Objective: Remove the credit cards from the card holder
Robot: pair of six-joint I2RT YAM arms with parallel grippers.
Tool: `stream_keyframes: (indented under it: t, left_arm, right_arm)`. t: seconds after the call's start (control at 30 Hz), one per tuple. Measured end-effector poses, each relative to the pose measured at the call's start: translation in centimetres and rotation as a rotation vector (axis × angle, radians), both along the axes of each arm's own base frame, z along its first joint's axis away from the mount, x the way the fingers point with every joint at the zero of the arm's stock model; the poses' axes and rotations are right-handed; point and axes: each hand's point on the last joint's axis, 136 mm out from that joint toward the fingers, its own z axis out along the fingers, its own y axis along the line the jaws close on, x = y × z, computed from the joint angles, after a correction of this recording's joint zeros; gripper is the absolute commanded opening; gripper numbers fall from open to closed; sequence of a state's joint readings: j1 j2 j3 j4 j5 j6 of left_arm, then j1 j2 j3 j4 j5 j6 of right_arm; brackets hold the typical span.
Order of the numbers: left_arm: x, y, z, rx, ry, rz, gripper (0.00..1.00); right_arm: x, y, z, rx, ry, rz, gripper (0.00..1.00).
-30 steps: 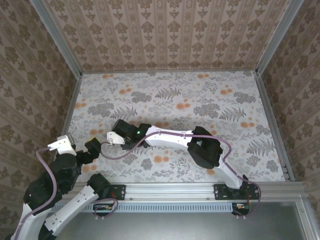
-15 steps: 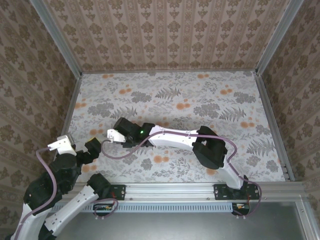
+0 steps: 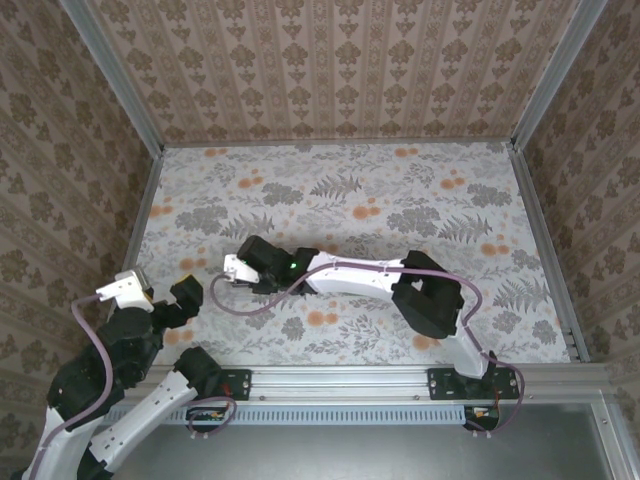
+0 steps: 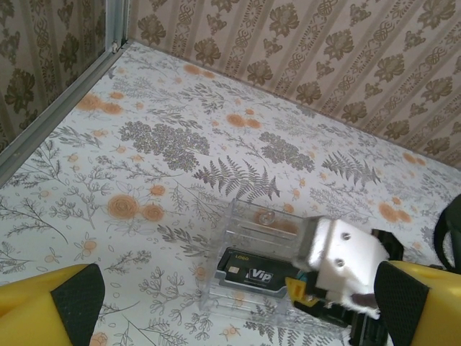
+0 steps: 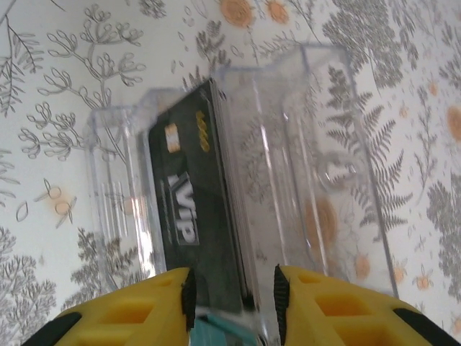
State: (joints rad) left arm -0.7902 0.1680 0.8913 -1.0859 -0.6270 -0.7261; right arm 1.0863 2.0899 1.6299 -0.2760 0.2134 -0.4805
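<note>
The left fingers (image 4: 50,303) are spread wide, holding nothing, well above the floral counter (image 4: 144,144). Just beyond them a clear plastic tray (image 4: 252,227) holds a black VIP card (image 4: 248,274) leaning in a slot. The right fingers (image 5: 137,310) stand narrowly apart at the tray's near end, a teal card edge (image 5: 220,333) spanning the gap. I cannot tell whether they pinch it.

Tray (image 4: 253,222): clear, glossy plastic
Card (image 4: 248,273): black, glossy
Surface (image 4: 144,144): matt floral print
Right gripper fingers (image 5: 338,310): matt yellow plastic
</note>
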Motion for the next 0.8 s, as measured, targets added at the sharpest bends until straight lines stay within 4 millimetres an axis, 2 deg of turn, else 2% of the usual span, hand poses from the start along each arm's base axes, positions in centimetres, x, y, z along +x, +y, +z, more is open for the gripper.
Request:
stream_keyframes:
  t: [0.1,0.2,0.37,0.47,0.6,0.67,0.73,0.8]
  left_arm:
    - [0.2,-0.5,-0.4,0.000,0.008,-0.013,1.00]
    - [0.7,-1.4,-1.0,0.010,0.031,-0.031,1.00]
    - [2.2,-3.6,-2.1,0.048,0.084,-0.064,1.00]
    - [3.4,-5.2,-3.1,0.087,0.123,-0.083,1.00]
    - [5.4,-7.1,-4.7,0.146,0.172,-0.088,1.00]
    - [6.6,-7.6,-5.7,0.174,0.199,-0.071,1.00]
    - [7.8,-7.8,-6.8,0.205,0.238,-0.044,1.00]
    - [9.0,-7.6,-7.7,0.226,0.273,-0.004,1.00]
  right_arm:
    - [0.7,-2.3,1.9,0.067,0.010,-0.074,0.39]
    - [1.4,-4.8,5.1,0.171,0.004,-0.159,0.40]
    - [2.2,-10.5,9.7,0.367,0.015,-0.331,0.41]
    - [2.8,-15.4,10.4,0.466,0.040,-0.465,0.46]
    - [3.3,-23.3,10.3,0.577,0.052,-0.663,0.53]
    - [3.1,-26.7,10.4,0.627,0.043,-0.746,0.63]
    - [2.7,-29.7,10.7,0.674,0.024,-0.813,0.66]
    - [2.5,-32.2,11.2,0.723,0.000,-0.873,0.82]
